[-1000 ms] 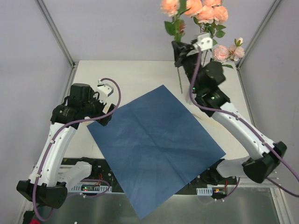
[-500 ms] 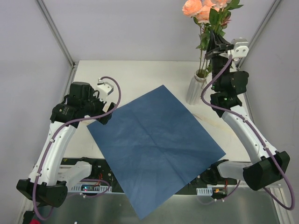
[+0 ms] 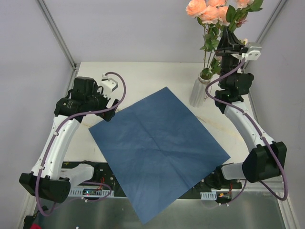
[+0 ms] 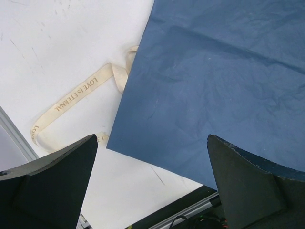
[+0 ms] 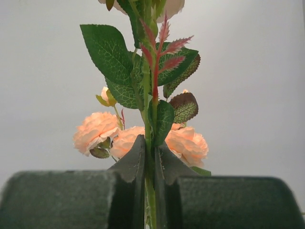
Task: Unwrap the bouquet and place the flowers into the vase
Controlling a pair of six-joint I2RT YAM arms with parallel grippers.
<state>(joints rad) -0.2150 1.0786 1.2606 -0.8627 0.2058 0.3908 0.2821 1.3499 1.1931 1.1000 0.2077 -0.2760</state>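
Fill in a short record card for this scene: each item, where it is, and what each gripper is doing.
flowers: upright, stems reaching down to the vase mouth
vase: standing at the far right of the table, just off the paper
paper: blue sheet, spread flat mid-table
ribbon: loose on the table beside the paper's left corner
right gripper: shut on a stem of the flowers, above the vase
left gripper: open, empty, over the paper's left corner

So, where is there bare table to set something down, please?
Bare: the far table strip behind the blue paper, left of the vase. Crowded: the ribbon on the left, the right claw and flowers over the vase.
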